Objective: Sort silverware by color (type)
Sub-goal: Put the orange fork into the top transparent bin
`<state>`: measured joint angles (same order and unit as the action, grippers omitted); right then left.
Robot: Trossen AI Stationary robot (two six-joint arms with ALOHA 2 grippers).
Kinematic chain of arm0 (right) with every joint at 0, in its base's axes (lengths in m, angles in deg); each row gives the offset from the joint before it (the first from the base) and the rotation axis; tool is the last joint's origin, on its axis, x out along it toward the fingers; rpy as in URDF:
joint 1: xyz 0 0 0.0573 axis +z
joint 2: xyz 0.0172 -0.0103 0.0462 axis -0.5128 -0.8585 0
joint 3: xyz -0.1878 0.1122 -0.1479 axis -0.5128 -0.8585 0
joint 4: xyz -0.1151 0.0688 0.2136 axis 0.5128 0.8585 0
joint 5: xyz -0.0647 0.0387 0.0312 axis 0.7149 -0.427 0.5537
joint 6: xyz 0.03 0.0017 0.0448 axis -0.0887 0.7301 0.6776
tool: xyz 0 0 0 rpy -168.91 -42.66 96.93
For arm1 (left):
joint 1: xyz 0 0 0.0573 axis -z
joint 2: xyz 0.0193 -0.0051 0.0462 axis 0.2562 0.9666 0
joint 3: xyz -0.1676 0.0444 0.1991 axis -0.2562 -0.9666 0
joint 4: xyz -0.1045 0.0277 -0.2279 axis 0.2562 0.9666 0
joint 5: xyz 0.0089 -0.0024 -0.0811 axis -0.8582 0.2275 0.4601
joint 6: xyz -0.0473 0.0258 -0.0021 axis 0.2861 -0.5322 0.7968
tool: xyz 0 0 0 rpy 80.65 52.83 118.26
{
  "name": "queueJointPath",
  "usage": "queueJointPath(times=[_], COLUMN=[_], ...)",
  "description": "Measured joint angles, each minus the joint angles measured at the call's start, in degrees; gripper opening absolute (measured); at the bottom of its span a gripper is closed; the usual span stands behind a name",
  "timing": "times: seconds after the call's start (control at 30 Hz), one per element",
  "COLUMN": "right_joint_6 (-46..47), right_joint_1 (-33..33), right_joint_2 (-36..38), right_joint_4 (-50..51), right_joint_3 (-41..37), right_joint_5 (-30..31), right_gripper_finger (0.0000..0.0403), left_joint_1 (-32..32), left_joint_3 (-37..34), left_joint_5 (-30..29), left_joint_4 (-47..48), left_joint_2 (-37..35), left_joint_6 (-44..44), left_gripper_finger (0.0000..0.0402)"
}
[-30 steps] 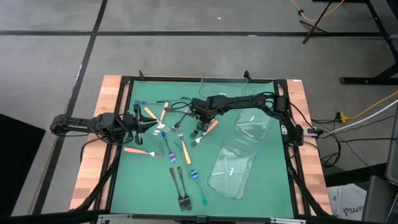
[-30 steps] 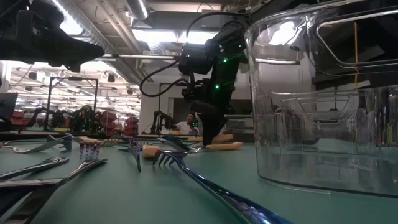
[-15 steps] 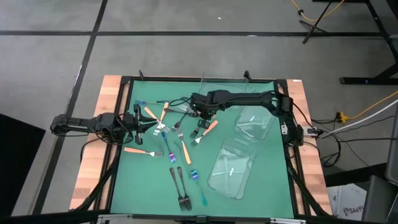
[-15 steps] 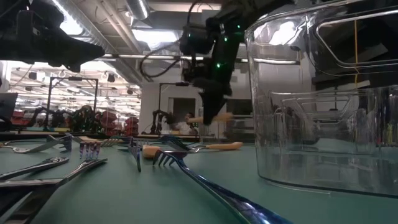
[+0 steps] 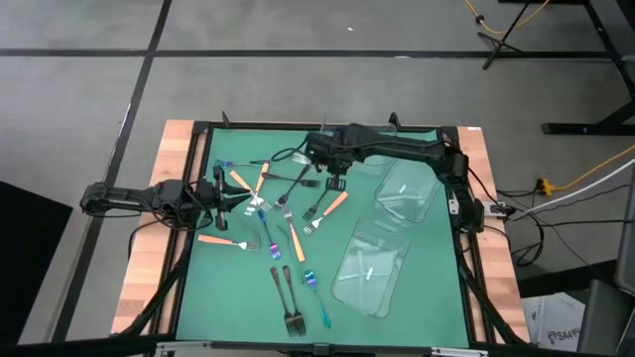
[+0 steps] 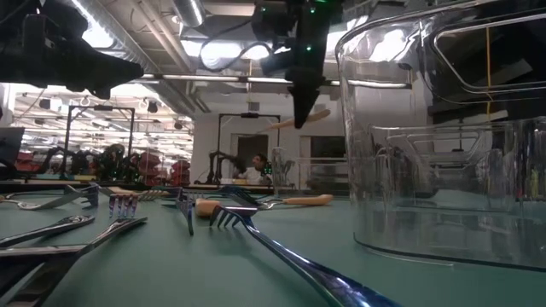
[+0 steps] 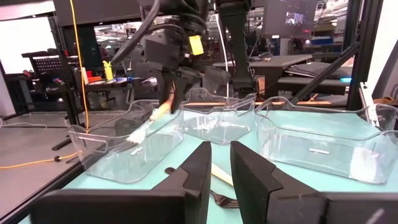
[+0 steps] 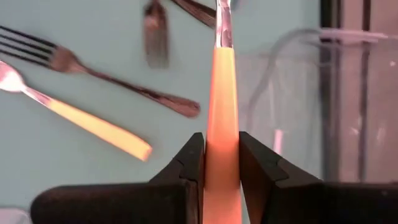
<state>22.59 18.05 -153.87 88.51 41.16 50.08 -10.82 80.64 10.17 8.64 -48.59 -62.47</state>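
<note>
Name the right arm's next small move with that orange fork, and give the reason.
Probably carry it sideways over a clear tray and only then let go. The right gripper is shut on the orange fork and has it lifted off the green mat, clear of the loose forks below, but not yet over a tray. The left gripper waits near the mat's left edge.

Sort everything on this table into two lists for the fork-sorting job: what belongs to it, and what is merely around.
Belongs:
- orange-handled fork held in the right gripper
- loose forks on the green mat
- clear trays

Merely around:
- idle left gripper
- green mat
- wooden table edge
</note>
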Motion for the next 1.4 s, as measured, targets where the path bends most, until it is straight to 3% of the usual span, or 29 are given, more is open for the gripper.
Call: queueJointPath(times=[0.77, 1.0, 1.4], right_joint_6=[-5.1, -10.22, -18.22], right_joint_1=[-15.65, -19.33, -24.53], right_joint_2=[2.45, 2.45, 2.45], right_joint_4=[10.79, 5.21, -12.11], right_joint_3=[-0.02, -5.47, -19.53], right_joint_5=[-0.19, -6.37, -10.72], right_gripper_finger=[0.0062, 0.0062, 0.0062], left_joint_1=[0.0, 0.01, 0.0], left_joint_3=[0.01, 0.01, 0.0], left_joint_5=[0.02, 0.0, 0.0], left_joint_4=[0.0, 0.0, 0.01], left_joint_2=[0.0, 0.0, 0.0], left_joint_6=[0.02, 0.0, -0.03], left_gripper_finger=[0.0053, 0.0053, 0.0053])
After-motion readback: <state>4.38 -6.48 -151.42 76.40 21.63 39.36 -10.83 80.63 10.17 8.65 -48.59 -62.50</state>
